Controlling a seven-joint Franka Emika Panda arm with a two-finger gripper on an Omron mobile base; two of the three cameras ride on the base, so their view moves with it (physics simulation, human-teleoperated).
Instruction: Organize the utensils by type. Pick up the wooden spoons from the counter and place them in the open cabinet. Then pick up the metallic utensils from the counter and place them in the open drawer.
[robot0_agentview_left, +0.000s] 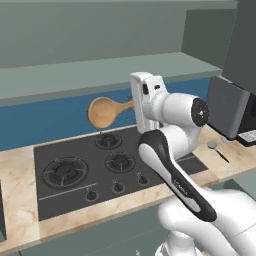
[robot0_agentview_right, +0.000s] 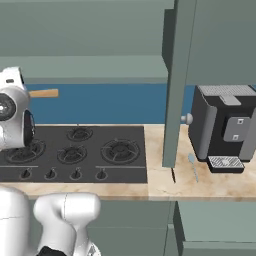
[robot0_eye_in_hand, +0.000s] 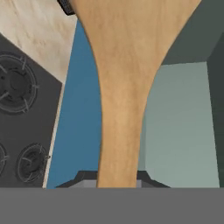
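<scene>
Wooden spoon (robot0_agentview_left: 104, 111) handle hidden behind arm, seemingly in end effector (robot0_agentview_left: 140, 102).

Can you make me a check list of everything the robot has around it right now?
Surface: counter, marbled beige, with a black hob set in it.
Job's things: big wooden spoon held up in the air over the hob; two metal utensils lying on the counter by the coffee machine.
Clutter: nothing seen.
Gripper: shut on the spoon's handle.
Cables: nothing seen.
Surroundings: blue back wall, open cabinet shelf, cabinet door standing open.
</scene>
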